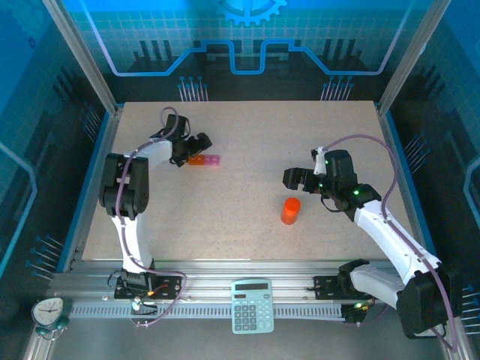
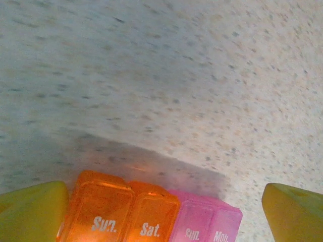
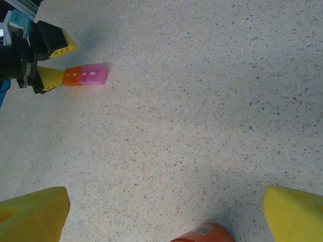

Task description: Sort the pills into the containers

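Approaching the containers, nothing gripped yet.
My left gripper is bracketing the strip at the table's far left, jaws wide; my right gripper is hovering wide beside the orange bottle, probably needing to close on it next.

right gripper: yellow fingers spread wide
orange bottle: near, between those fingers
containers: far left, orange end at left gripper

The containers are a short strip of four joined translucent compartments, two orange beside two pink, lying flat on the far left part of the speckled table, lids shut, white day labels reading Sun., Sat., Sun., Mon
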